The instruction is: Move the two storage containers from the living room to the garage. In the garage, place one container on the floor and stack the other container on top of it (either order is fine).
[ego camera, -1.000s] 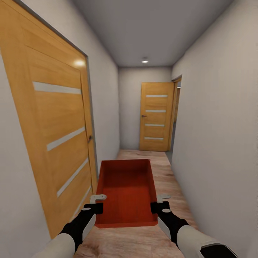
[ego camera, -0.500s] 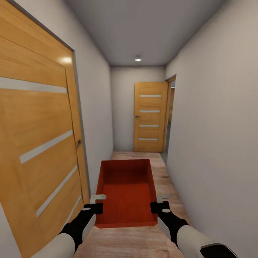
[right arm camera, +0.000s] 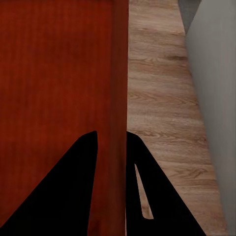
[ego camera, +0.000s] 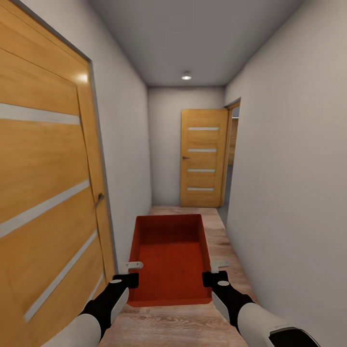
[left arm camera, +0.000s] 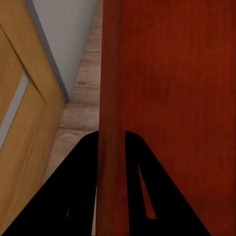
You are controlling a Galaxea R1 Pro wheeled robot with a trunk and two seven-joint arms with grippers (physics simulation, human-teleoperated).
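Red-orange container [ego camera: 169,258] (empty), left claw [ego camera: 129,273], right claw [ego camera: 215,272] gripping walls, hallway

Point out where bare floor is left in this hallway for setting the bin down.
Free: the wood-plank floor ahead, between the red bin and the far door, bordered by both walls. Tight: the strip between the bin and the left door. The left claw and right claw each clamp a side wall.

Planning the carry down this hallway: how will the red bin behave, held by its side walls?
The red bin looks stiff: its walls stay straight between the left gripper and right gripper. Empty, so probably light. Thin walls might slip.
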